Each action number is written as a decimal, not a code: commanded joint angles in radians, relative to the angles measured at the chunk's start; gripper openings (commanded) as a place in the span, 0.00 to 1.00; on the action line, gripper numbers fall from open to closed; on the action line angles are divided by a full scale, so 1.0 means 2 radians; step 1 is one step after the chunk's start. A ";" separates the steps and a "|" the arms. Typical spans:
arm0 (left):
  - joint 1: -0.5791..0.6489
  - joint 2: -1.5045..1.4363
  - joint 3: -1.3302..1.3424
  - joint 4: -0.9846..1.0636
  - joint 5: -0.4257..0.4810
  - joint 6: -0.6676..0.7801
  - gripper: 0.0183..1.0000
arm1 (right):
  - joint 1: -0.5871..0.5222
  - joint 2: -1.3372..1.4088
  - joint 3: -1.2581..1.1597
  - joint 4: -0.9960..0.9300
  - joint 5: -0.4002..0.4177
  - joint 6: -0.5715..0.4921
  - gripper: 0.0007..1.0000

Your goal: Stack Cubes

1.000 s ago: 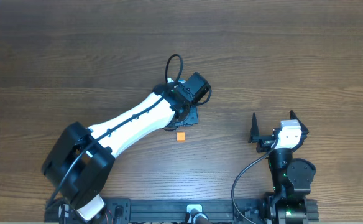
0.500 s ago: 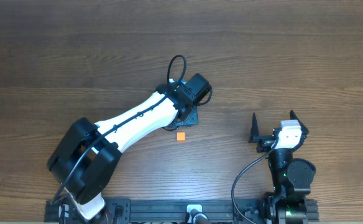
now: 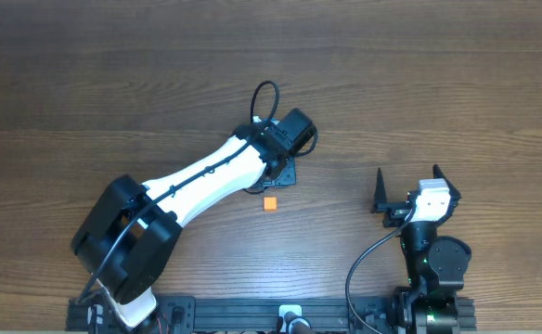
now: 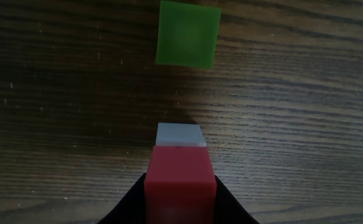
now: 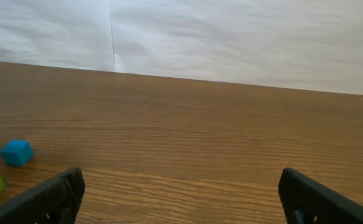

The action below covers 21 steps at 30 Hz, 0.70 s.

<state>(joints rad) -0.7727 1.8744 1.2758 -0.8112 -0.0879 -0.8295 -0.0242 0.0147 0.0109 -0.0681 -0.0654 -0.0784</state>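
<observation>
1. Over the white cube [image 4: 181, 134], your left claw [image 4: 180, 198] is clenched on the red cube [image 4: 179, 171]. It pinches two opposite flat sides, which leaves the bottom face free to seat.
2. Red hides most of the white, and only a strip of the white top peeks out past it. You cannot tell whether the two touch. This looks like the placing step.
3. The cubes are plain matte blocks with flat faces and crisp edges. They should stack steadily if the sides line up, and a skewed release would likely leave an overhang.
4. The green cube [image 4: 188, 33] lies flat, apart from the white cube and beyond it from the claw. The orange cube [image 3: 270, 204] sits near the white cube's spot, toward the arm bases.
5. Your bench [image 3: 113, 74] is dark wood grain and looks smooth and level.
6. Your right claw [image 5: 181, 177] is spread wide and holds nothing. It sits well apart from the white cube, out of the left arm's way.
</observation>
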 commanded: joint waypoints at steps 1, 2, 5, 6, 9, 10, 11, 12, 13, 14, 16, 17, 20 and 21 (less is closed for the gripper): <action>0.003 0.011 0.013 0.000 -0.017 0.007 0.14 | 0.003 -0.005 -0.003 -0.002 0.005 0.001 0.99; 0.003 0.011 0.013 0.000 -0.017 0.007 0.14 | 0.003 -0.005 -0.003 -0.002 0.005 0.001 0.99; 0.003 0.011 0.013 0.000 -0.017 0.007 0.14 | 0.003 -0.005 -0.003 -0.002 0.005 0.001 0.99; 0.003 0.012 0.013 0.000 -0.017 0.007 0.14 | 0.003 -0.005 -0.003 -0.002 0.005 0.001 0.99; 0.003 0.013 0.013 0.000 -0.017 0.007 0.14 | 0.003 -0.005 -0.003 -0.002 0.005 0.001 0.99; 0.003 0.014 0.013 0.000 -0.017 0.007 0.14 | 0.003 -0.005 -0.003 -0.002 0.005 0.001 0.99; 0.003 0.015 0.013 0.000 -0.017 0.007 0.14 | 0.003 -0.005 -0.003 -0.002 0.005 0.001 0.99; 0.003 0.016 0.013 0.000 -0.017 0.007 0.14 | 0.003 -0.005 -0.003 -0.002 0.005 0.001 0.99; 0.003 0.017 0.013 0.000 -0.016 0.007 0.14 | 0.003 -0.005 -0.003 -0.002 0.005 0.001 0.99; 0.003 0.019 0.013 0.000 -0.016 0.007 0.14 | 0.003 -0.005 -0.003 -0.002 0.005 0.001 0.99; 0.003 0.019 0.013 0.000 -0.016 0.007 0.14 | 0.003 -0.005 -0.003 -0.002 0.005 0.001 0.99; 0.003 0.019 0.013 0.000 -0.016 0.007 0.14 | 0.003 -0.005 -0.003 -0.002 0.005 0.001 0.99; 0.003 0.019 0.013 0.003 -0.016 0.007 0.15 | 0.003 -0.005 -0.003 -0.002 0.005 0.001 0.99; 0.003 0.019 0.013 0.004 -0.016 0.007 0.15 | 0.003 -0.005 -0.003 -0.002 0.005 0.001 0.99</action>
<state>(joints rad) -0.7727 1.8965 1.2812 -0.8082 -0.1055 -0.8295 -0.0242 0.0147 0.0109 -0.0681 -0.0654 -0.0784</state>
